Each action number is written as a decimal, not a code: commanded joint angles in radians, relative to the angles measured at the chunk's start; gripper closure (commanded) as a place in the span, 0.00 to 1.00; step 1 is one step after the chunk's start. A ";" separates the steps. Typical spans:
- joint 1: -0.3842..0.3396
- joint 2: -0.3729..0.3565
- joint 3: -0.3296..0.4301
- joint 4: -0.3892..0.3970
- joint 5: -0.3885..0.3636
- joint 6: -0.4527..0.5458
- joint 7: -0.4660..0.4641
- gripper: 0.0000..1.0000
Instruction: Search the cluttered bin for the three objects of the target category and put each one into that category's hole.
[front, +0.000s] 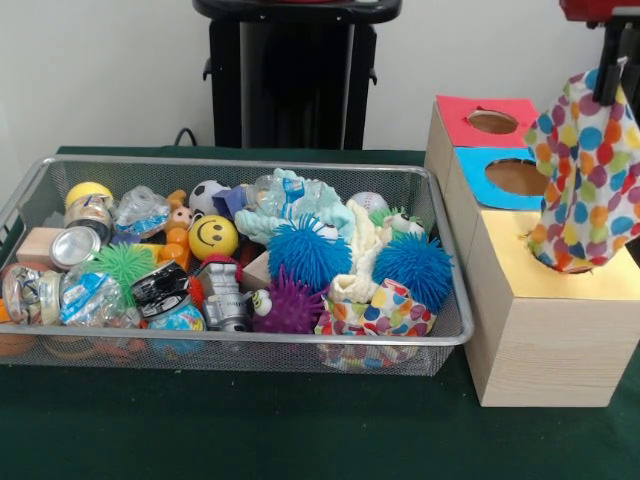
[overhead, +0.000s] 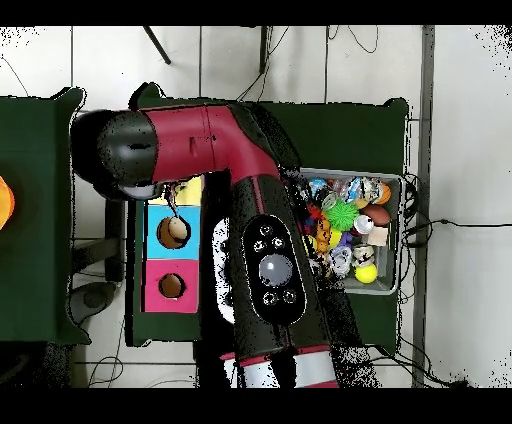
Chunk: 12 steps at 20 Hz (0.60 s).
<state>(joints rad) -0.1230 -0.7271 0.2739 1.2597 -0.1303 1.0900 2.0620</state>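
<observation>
The hanging cloth (front: 588, 165) was white with dots in blue, orange, yellow, pink and purple, same print as the one in the silver mesh bin (front: 452, 335). Two spiky balls (front: 309, 250) were bright blue, another purple (front: 290, 305). Smiley ball (front: 213, 237) was yellow. Holes had red (front: 492, 121), blue (front: 516, 177) and yellow (front: 565, 268) surrounds. The surface (front: 250, 420) was dark green, the arm (overhead: 250, 180) red and black.

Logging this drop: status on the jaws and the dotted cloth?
Gripper shut on polka-dot cloth, jaws mostly in view. Cloth hangs with its lower end in the yellow hole. Another dotted cloth in the bin. Nothing blocking.
</observation>
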 joint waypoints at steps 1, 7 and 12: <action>-0.041 0.065 -0.023 0.039 -0.029 -0.064 0.052 1.00; -0.068 0.094 -0.018 0.029 -0.043 -0.086 0.007 1.00; -0.091 0.129 -0.012 0.037 -0.064 -0.149 -0.017 1.00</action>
<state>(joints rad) -0.1667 -0.6680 0.2716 1.2596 -0.1349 1.0350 2.0620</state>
